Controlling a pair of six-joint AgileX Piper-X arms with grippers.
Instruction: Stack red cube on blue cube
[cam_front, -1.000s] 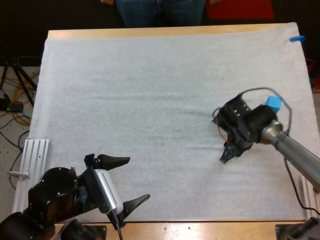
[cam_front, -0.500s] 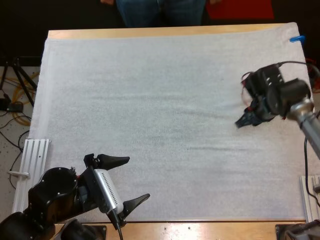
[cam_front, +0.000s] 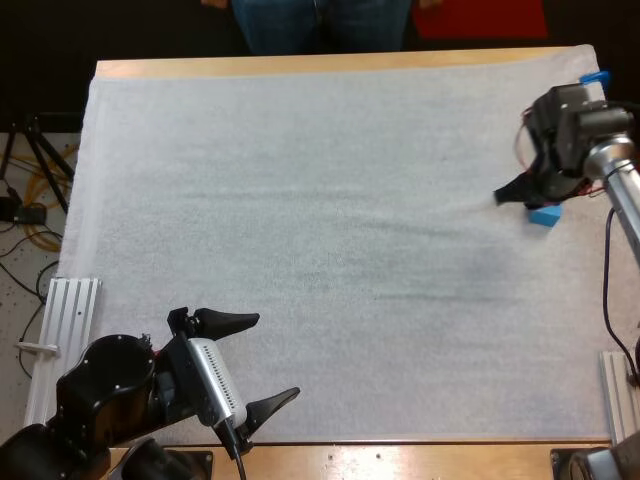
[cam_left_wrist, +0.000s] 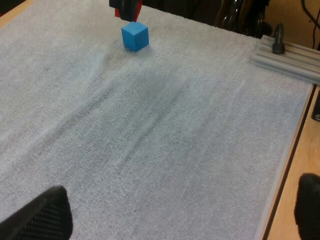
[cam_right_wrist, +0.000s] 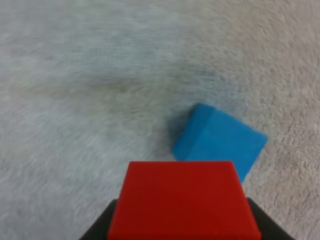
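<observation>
My right gripper (cam_front: 512, 192) hangs over the mat's far right side, shut on the red cube (cam_right_wrist: 184, 199), which its fingers press from both sides. The blue cube (cam_front: 546, 215) lies on the mat just beside and below that gripper. In the right wrist view the blue cube (cam_right_wrist: 219, 140) sits a little beyond the red cube, turned at an angle and not under it. The left wrist view shows the red cube (cam_left_wrist: 127, 7) held just above and behind the blue cube (cam_left_wrist: 135, 36). My left gripper (cam_front: 252, 365) rests open near the mat's front left, holding nothing.
A white mat (cam_front: 300, 200) covers the table. An aluminium rail (cam_front: 65, 330) lies off the mat's left edge, and another rail (cam_left_wrist: 287, 55) sits near the right arm's base. A person's legs (cam_front: 320, 20) stand beyond the far edge.
My right arm has swung from the mat's right middle out toward the far right, carrying the red cube to just beside the blue cube. The left arm has not moved.
</observation>
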